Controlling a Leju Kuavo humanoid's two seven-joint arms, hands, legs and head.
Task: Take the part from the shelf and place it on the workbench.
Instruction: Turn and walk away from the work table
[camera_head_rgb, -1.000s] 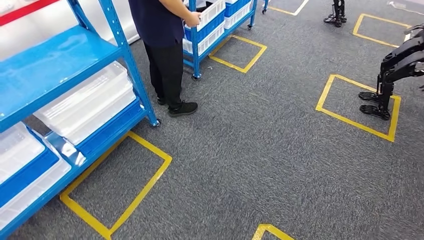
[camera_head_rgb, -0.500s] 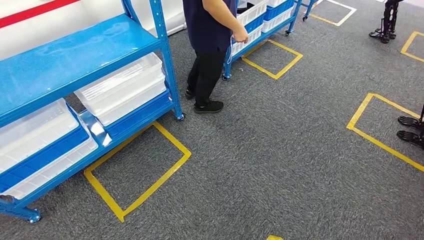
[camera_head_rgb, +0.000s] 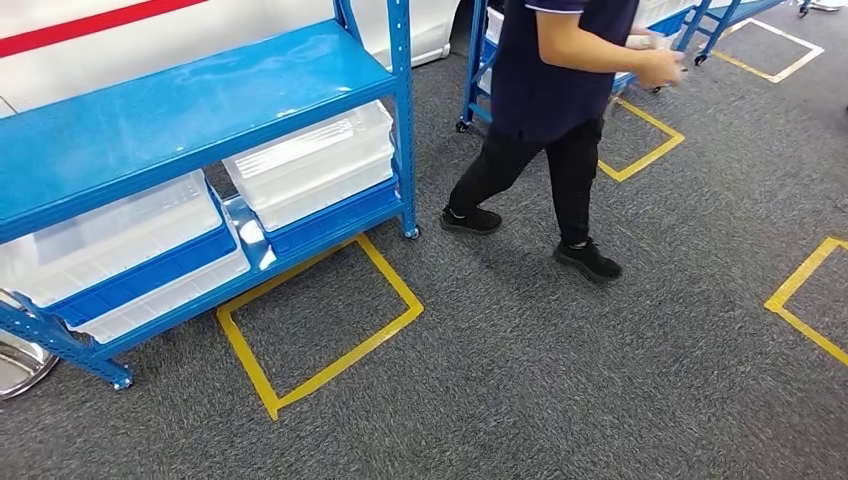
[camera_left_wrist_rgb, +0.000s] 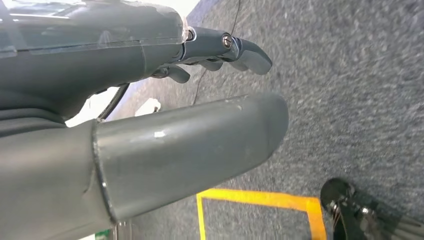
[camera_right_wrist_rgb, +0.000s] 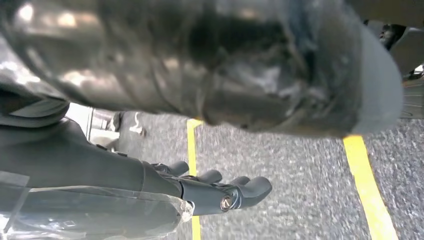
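Facing a blue shelf (camera_head_rgb: 200, 110) from the head view, clear plastic bins (camera_head_rgb: 310, 165) on its lower tier. Part itself not discernible; presumably inside one of the bins, contents hidden behind translucent walls. Left hand (camera_left_wrist_rgb: 150, 120): hanging over grey carpet (camera_head_rgb: 560, 380), fingers (camera_left_wrist_rgb: 240, 50) apart and extended, holding nothing. Right hand (camera_right_wrist_rgb: 210, 75): likewise over carpet, fingers (camera_right_wrist_rgb: 240, 192) loosely extended, nothing grasped. Person (camera_head_rgb: 560, 90) in dark clothing walking just beside the shelf's end post. Yellow floor square (camera_head_rgb: 320, 320) in front of the shelf. Handling, judged only: probably rigid and light; hold by firm edges once seen. No bench visible.
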